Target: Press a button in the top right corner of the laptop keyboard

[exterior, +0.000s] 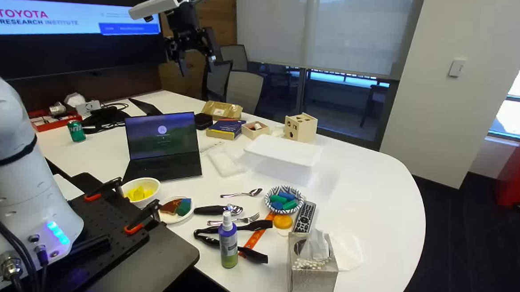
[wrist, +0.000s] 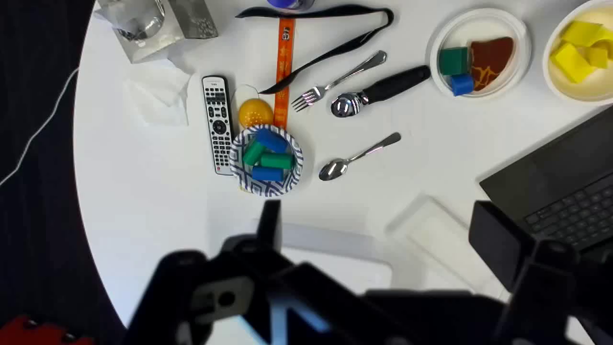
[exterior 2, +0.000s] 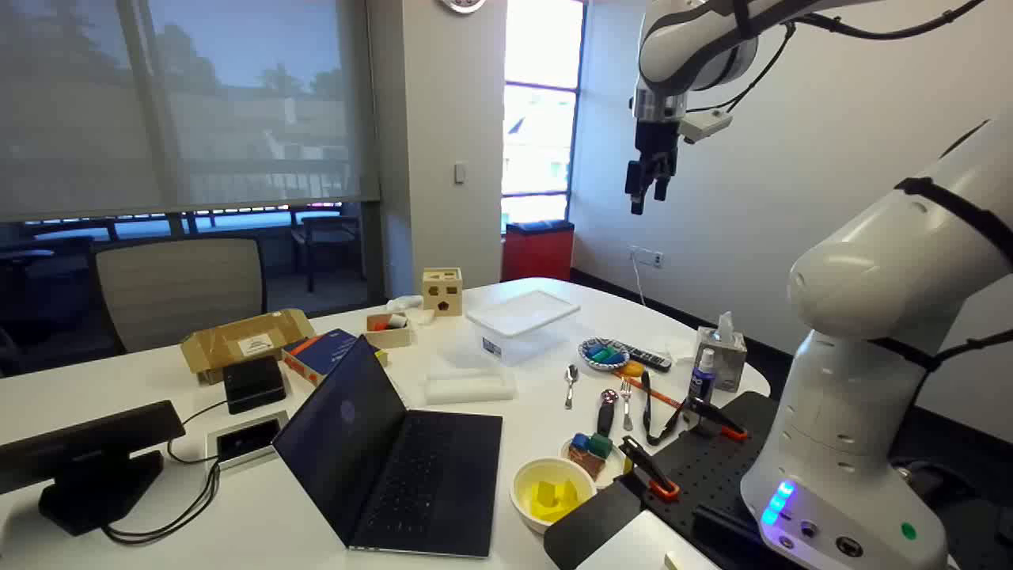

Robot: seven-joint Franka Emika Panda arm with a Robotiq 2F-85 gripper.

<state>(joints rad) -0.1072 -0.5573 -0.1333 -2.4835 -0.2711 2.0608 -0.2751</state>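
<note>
"On the white surface (exterior: 386,201), laptop (exterior: 164,149) open, screen (exterior: 162,134) lit; where's the keyboard (exterior 2: 415,471)?"

"Flat black deck in front of that screen; top right corner should be the hinge end closest to the flat white slab (exterior: 224,163); individual button too small to pick out; wrist view seems to lose that corner behind a finger (wrist: 499,242)."

"Gripper (wrist: 380,223)?"

"Spread wide, nothing between the fingers; hangs high over the surface in both exterior views, pointing down, well apart from the laptop."

"Which relation matters?"

"Sideways offset; in the wrist view the laptop sits at the right edge, far below, partly past that finger; its long axis slants, right-hand end toward the gripper, so the wanted corner is on the near side; only one arm (exterior 2: 890,269), no choice there."

"Next, your guess?"

"Across toward the laptop, then down onto the corner; closing the fingers first would likely give a neater tip; press not yet made, I'd say."

"Risk?"

"Raised screen stands right behind that corner, so the gripper could knock it; other keys (wrist: 582,211) could go down too."

"Stuff nearby?"

"Slab just beside the laptop, white box (exterior: 284,151) past it; bowl (exterior 2: 525,512) of yellow pieces (exterior 2: 552,500) near the keyboard's front edge; none of it looks in the way."
</note>
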